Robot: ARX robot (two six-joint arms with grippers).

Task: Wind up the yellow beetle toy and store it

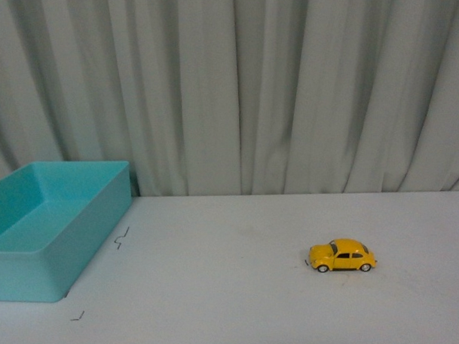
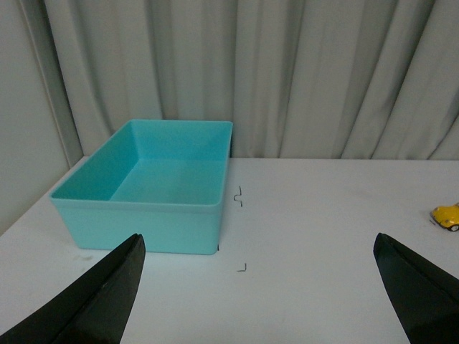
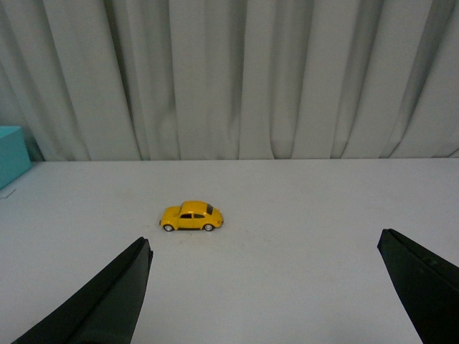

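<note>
The yellow beetle toy [image 1: 342, 255] stands on its four wheels on the white table [image 1: 219, 316], right of centre from the robot's side and side-on to the front camera, with nothing touching it. Well apart from it, at the table's left near the curtain [image 1: 249, 88], sits an open-topped teal bin [image 1: 37, 280], most likely the place where the car is to be stored. Small black corner marks [image 1: 122, 237] lie just beside the bin (probably guides for where it should sit). Neither arm shows in the front view. The right gripper [image 3: 265, 240] hangs above the table with its jaws spread wide and nothing between them, and the toy sits ahead of it. The left gripper [image 2: 257, 247] is just as wide open and empty. It faces the bin, and only a sliver of the car shows at the edge of its picture. This layout suggests a split of labour: the right arm is the natural one to fetch the car, and the bin is on the left arm's side. By the look of things the task has not started. The first move would be to reach down and close across the car's narrow body. If winding means a pull-back, the wheels would have to drag backward on the table. The rounded, smooth shell and free wheels could let the car slip or roll away from a careless pinch.
</note>
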